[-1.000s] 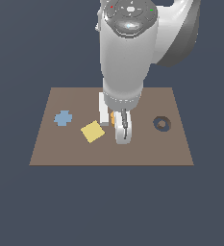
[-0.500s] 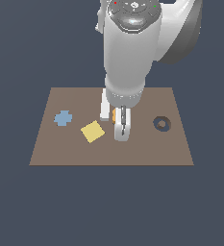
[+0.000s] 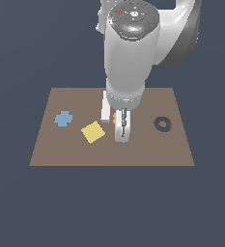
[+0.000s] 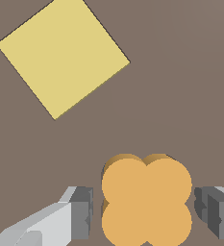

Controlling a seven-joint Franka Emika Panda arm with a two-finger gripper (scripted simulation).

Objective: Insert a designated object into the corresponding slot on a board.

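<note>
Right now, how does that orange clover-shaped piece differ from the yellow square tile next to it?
The orange clover piece has four rounded lobes; the yellow square tile has straight edges and sharp corners. The tile looks larger than the orange piece. The orange piece sits between the fingers of the open gripper, with gaps either side, while the tile lies apart, untouched. Both are flat pieces lying on the brown board.

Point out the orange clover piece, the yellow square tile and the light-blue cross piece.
orange clover piece [image 4: 146, 202], wrist view, centre where its four lobes meet.
yellow square tile [image 4: 63, 56], wrist view, middle of its top face.
light-blue cross piece [image 3: 63, 118], exterior view, centre of the cross.
</note>
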